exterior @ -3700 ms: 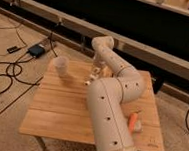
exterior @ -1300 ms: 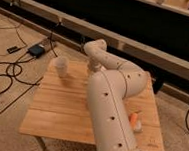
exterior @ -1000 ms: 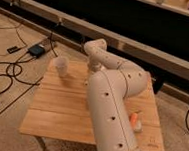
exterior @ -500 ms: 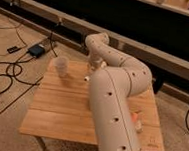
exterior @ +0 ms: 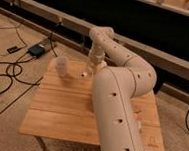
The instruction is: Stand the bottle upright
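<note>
At the far edge of the worktop: gripper [exterior: 92, 68], bottle [exterior: 84, 74] and cup [exterior: 62, 66], all toward the far left corner.
Bottle: small pale shape with a white end, on the wood just right of the cup and apart from it; close under the gripper, partly hidden by it. Lying, tilted or upright: cannot tell. Touching the gripper or not: cannot tell.
Gripper: pointed down over the far edge, left of its middle, right above the bottle. Shut; clenched empty or grasping: cannot tell.
Arm [exterior: 119, 102]: thick, cream, dotted with dark holes; rising from the near right corner, bending over the right half of the worktop, reaching back past the far edge, then folding down to the gripper.
Cup: pale, translucent, wider than the bottle; upright near the far left corner, well clear of the arm.
Worktop [exterior: 59, 112]: light wooden planks on a small table; left and near parts bare, right part largely covered by the arm.
Floor at left: black cables [exterior: 7, 76] in loops, and a small dark box [exterior: 36, 50] beyond the far left corner.
Behind the far edge: dark wall with a pale ledge [exterior: 39, 9] running across.
</note>
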